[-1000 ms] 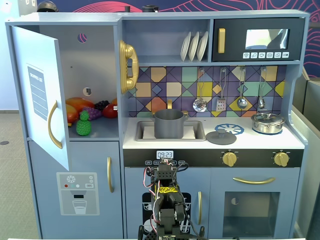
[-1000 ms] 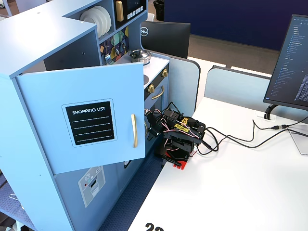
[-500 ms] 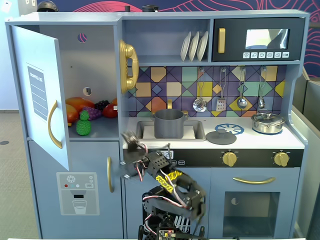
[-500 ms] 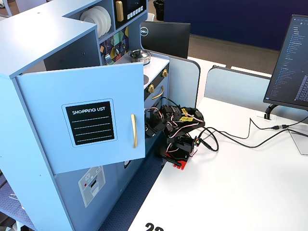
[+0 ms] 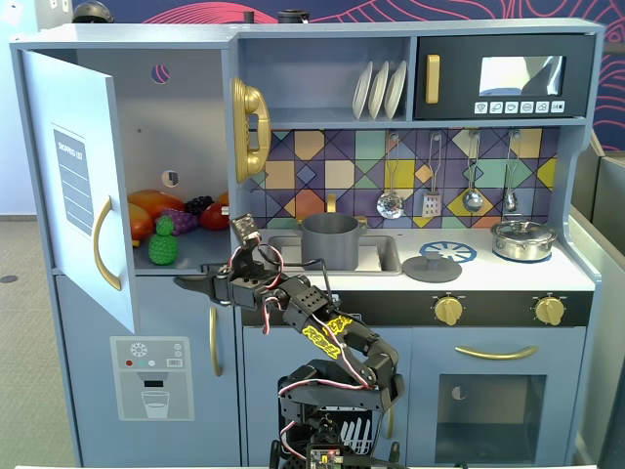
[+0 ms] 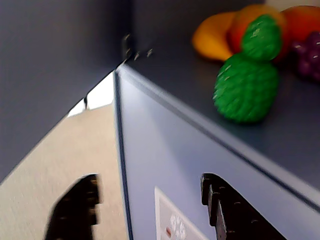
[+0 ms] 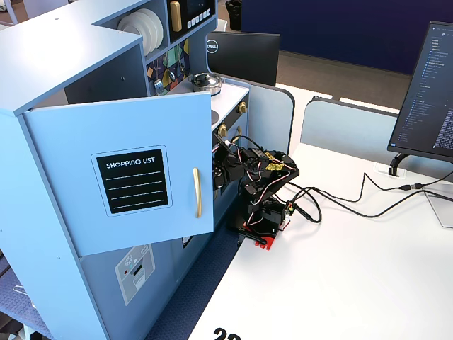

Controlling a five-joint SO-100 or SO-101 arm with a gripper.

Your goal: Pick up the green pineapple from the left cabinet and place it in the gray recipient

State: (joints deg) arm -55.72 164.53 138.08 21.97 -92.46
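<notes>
The green pineapple (image 5: 163,242) stands upright near the front of the open left cabinet's shelf (image 5: 186,266). In the wrist view it (image 6: 247,85) is at the upper right, above the shelf edge. My gripper (image 5: 190,283) is open and empty, just below and in front of that shelf edge, to the right of the pineapple. In the wrist view its black fingers spread wide (image 6: 149,182), well apart from the fruit. The gray recipient (image 5: 330,239) stands in the sink to the right. In a fixed view from the side the open cabinet door (image 7: 131,177) hides the pineapple and the gripper.
Orange and red fruits (image 5: 151,205) and purple grapes (image 5: 181,220) lie behind the pineapple. The open door (image 5: 78,186) stands at the left. A flat lid with a knob (image 5: 432,266) and a silver lidded pot (image 5: 522,239) sit on the counter. The arm's base (image 7: 262,219) stands on the white table.
</notes>
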